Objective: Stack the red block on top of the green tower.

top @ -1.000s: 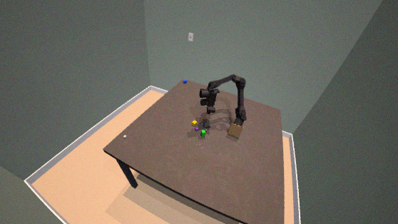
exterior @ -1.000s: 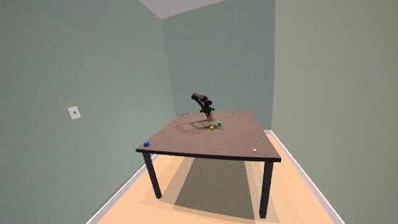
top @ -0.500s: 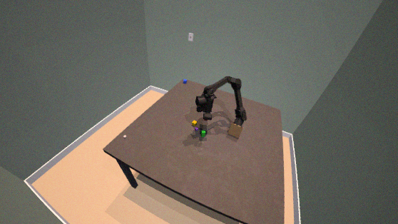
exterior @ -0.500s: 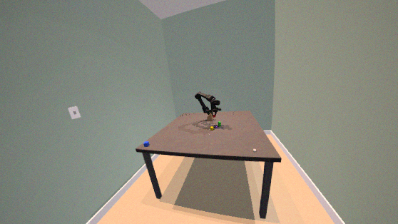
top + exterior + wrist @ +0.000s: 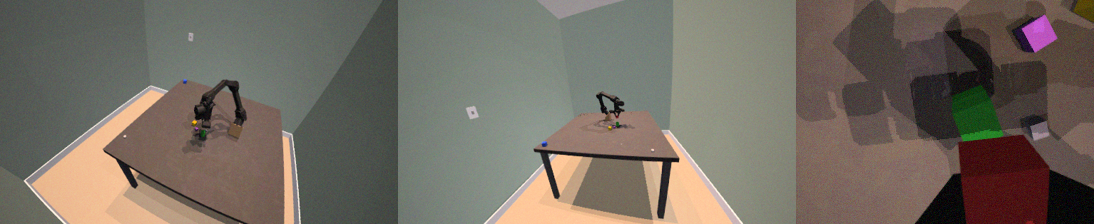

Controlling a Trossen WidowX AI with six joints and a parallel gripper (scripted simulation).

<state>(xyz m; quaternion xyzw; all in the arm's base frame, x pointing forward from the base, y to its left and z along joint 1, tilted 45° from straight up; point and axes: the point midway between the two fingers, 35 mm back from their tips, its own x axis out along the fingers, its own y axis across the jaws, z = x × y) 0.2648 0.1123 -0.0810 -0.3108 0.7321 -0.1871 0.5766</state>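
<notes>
The claw [image 5: 206, 125] [image 5: 617, 115] [image 5: 996, 179] is partly closed, and it has the red block [image 5: 617, 117] [image 5: 1003, 180] fixed between its fingers. In the view from above, I cannot make out this block, because the dark arm [image 5: 237, 96] [image 5: 608, 95] is over that place. The exterior view shows it as a small red spot under the claw, higher than the green tower [image 5: 202, 133] [image 5: 618, 124] [image 5: 977, 115], with a gap between the two. So the block is in the air and does not rest on the tower.

The wrist view shows the red block large and near, with the tower standing upright just past its edge; from this view alone I cannot tell the height between them. It also shows a small pale cube [image 5: 1039, 130] near the tower, which is hard to find in the exterior view.

A purple block [image 5: 196, 129] [image 5: 614, 127] [image 5: 1039, 33] and a yellow block [image 5: 194, 123] [image 5: 610, 128] [image 5: 1085, 9] lie near the tower on the counter [image 5: 235, 171] [image 5: 598, 143] [image 5: 896, 185]. The wrist view cuts the yellow one at its corner. Only the top and exterior views show the blue block [image 5: 185, 81] [image 5: 544, 144], at a far corner of the counter.
</notes>
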